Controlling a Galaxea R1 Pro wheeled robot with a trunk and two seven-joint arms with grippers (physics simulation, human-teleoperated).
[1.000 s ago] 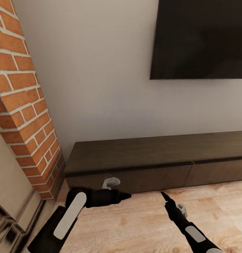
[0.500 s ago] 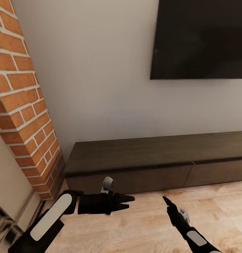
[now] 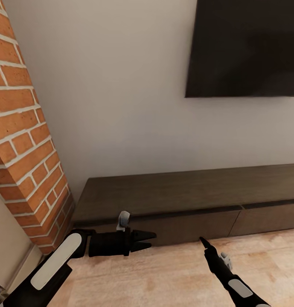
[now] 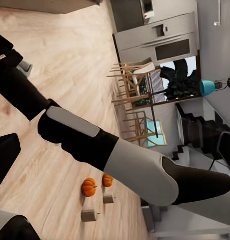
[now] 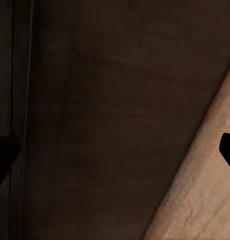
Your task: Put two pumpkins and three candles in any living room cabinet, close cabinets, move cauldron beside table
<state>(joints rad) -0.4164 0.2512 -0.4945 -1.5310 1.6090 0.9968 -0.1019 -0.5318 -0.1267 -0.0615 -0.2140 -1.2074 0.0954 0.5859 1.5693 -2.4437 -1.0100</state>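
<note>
The long dark brown cabinet (image 3: 172, 192) runs along the wall under the TV, its drawer fronts flush and shut. My left gripper (image 3: 150, 240) hovers open and empty just in front of the left drawer front, pointing along it. The right gripper (image 3: 202, 241) hangs low over the floor, aimed at the cabinet (image 5: 95, 125); in the right wrist view its fingertips stand far apart, open and empty. In the left wrist view, two orange pumpkins (image 4: 88, 187) (image 4: 107, 180) and two beige candles (image 4: 88, 215) (image 4: 109, 198) sit on the floor beyond my right arm (image 4: 95, 145).
A brick column (image 3: 23, 162) stands close at the left, beside the cabinet's end. A dark TV (image 3: 245, 47) hangs on the wall above. Wooden floor (image 3: 164, 277) lies in front. Dining chairs (image 4: 135, 100) and kitchen units (image 4: 160, 40) show far behind.
The left forearm has swung outward to the left and its fingers now show parted. The whole view has shifted slightly. The right gripper has hardly moved.
</note>
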